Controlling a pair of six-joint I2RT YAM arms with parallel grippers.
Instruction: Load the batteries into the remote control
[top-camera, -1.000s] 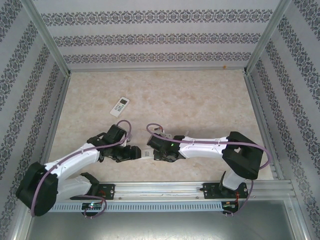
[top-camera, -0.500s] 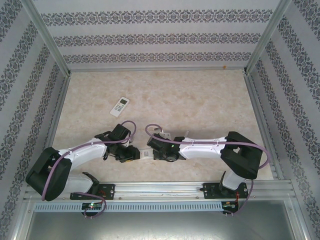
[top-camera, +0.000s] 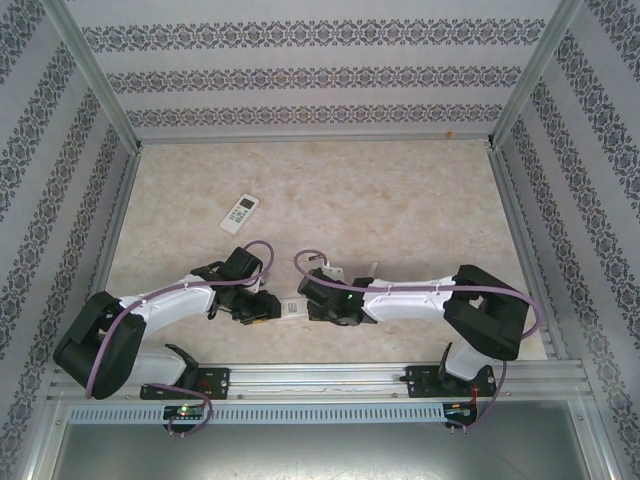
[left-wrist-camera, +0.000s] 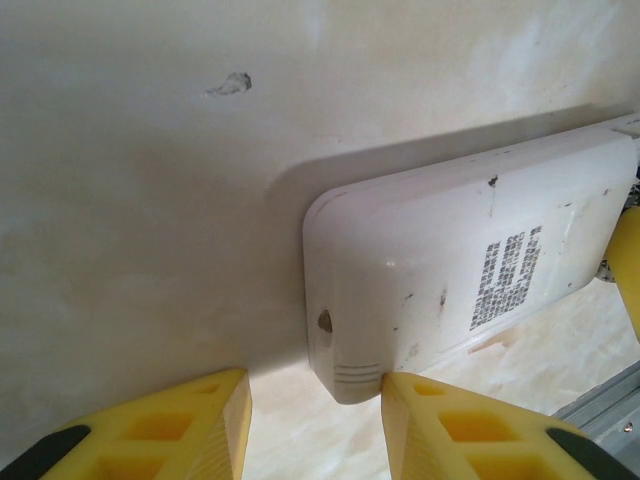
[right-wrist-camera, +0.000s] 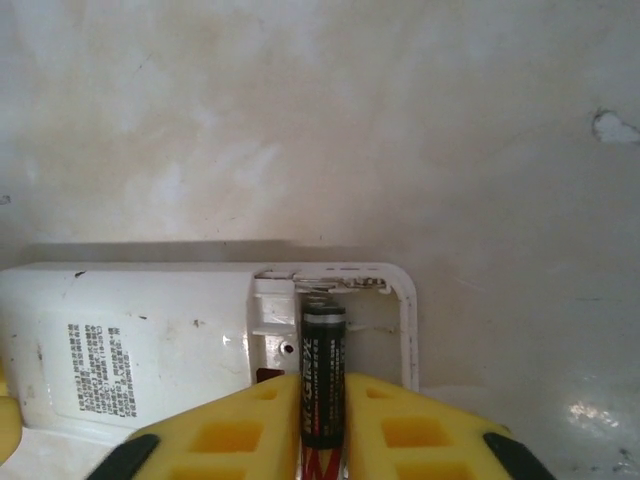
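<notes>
The left gripper (left-wrist-camera: 315, 390) has slid in and narrowed, jaws parted around the end of the white plastic remote (left-wrist-camera: 450, 270). The right gripper (right-wrist-camera: 322, 395) clenches the black cylindrical battery (right-wrist-camera: 323, 350) in the open bay (right-wrist-camera: 375, 320), braced for seating, I'd say.

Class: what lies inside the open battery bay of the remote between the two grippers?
One dark battery, clasped by the right gripper, reaches into the bay. The yellow fingers cover the bay's near part.
</notes>
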